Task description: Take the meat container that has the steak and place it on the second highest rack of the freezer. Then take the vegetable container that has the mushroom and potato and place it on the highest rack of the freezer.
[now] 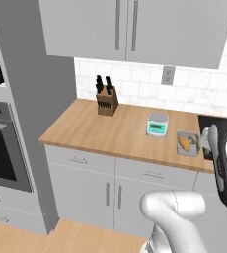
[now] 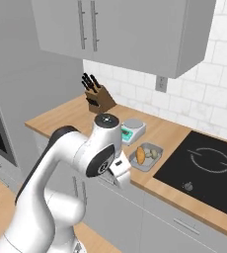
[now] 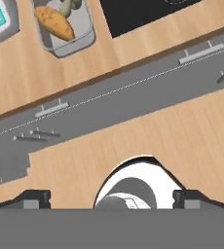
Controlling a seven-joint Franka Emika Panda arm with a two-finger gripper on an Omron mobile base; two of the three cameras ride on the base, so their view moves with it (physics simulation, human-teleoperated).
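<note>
One vegetable container (image 2: pixel 146 157), one potato (image 2: pixel 140 155), one mushroom (image 2: pixel 154 154), one scale (image 2: pixel 133 130), one knife block (image 2: pixel 98 100)

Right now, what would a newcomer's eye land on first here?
Probably the grey tray near the counter's front edge, holding an orange-brown potato and a pale mushroom. Beside it sit a small kitchen scale and, further back, a knife block; the black cooktop lies on the tray's other side.

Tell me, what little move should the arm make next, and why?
Probably reach forward and down toward the vegetable container at the counter's front edge. It holds the potato and mushroom, and the gripper hangs open and empty above the floor, well short of it. No steak container shows here.
</note>
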